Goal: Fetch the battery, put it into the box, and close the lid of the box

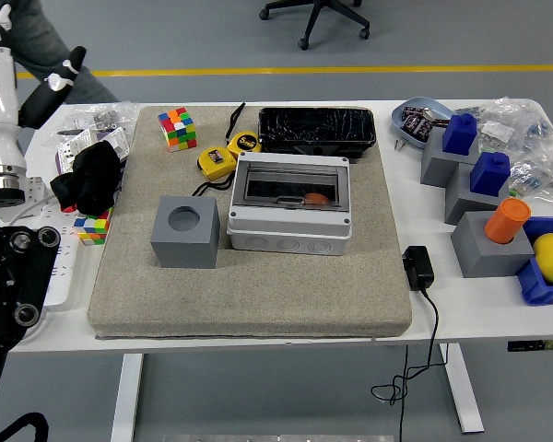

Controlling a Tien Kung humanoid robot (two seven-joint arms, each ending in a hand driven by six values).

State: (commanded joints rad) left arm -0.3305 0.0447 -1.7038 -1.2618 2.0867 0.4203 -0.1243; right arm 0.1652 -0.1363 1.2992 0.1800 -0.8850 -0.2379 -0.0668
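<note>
The box (290, 203) sits mid-mat with its clear lid (291, 184) down over an orange battery (314, 198), so the closing step appears complete; the left hand (2, 69), at nine o'clock, is raised, fingers loosely spread and empty, with only a seating check seemingly left.

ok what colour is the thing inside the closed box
Orange, seen through the box's window in the head view: the battery.

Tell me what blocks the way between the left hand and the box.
Nothing visible does. The left hand is raised at the table's left edge; the black cloth and grey cube sit low between it and the box.
</note>
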